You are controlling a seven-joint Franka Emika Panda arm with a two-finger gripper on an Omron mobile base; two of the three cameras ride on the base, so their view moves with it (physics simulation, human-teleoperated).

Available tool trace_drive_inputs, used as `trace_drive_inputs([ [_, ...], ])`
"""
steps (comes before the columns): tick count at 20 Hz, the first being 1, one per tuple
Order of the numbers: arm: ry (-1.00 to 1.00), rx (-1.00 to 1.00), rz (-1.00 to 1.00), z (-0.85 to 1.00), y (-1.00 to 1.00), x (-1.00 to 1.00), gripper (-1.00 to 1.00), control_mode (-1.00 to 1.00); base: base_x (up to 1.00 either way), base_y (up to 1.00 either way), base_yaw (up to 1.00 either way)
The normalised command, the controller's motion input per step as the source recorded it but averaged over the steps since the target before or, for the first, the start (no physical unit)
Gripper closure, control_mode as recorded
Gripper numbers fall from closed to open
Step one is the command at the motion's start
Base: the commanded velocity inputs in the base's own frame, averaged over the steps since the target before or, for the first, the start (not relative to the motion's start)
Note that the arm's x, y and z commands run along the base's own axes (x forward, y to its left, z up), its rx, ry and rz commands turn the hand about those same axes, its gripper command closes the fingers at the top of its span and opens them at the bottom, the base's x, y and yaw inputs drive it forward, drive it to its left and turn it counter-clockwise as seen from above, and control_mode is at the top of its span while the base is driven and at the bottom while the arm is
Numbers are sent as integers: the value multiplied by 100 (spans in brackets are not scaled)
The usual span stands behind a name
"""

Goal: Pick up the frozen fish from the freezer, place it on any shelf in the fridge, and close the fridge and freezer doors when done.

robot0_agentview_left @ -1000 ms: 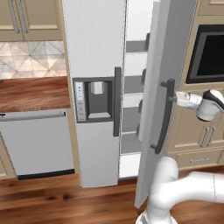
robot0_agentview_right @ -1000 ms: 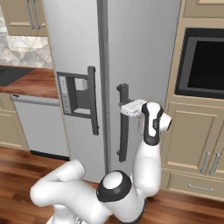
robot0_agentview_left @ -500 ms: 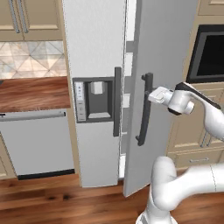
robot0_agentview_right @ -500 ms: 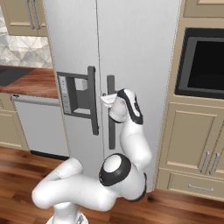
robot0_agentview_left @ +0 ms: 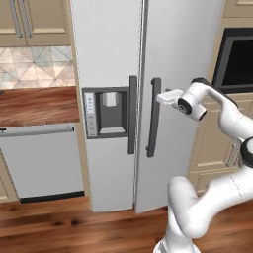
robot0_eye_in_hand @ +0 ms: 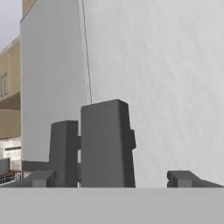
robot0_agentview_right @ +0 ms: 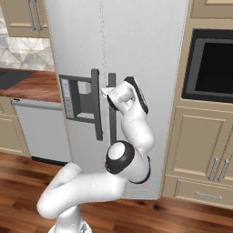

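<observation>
white doors (robot0_agentview_left: 183, 74) both look shut now, seam between them thin and straight, so closing step seems at its end. end effector (robot0_agentview_left: 165, 97) spread wide, gripping nothing, tips up against the fridge door face just right of its dark handle (robot0_agentview_left: 153, 117). second handle (robot0_agentview_left: 132, 114) further left, dispenser panel (robot0_agentview_left: 106, 112) beyond that on the freezer door (robot0_agentview_left: 104, 59). fish hidden behind the doors; can't tell which shelf. judged: task nearly done. next move calls for pulling straight back off the door without snagging the handle, then checking that neither door springs open.
</observation>
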Motion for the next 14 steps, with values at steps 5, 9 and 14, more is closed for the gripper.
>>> trace_drive_inputs([
  [5,-1,-1,-17,3,0,76,-100,-100,0,0,0],
  [9,0,-4,-14,0,3,80,-100,-100,0,0,0],
  [14,0,-3,-9,1,4,56,-100,-100,0,0,0],
])
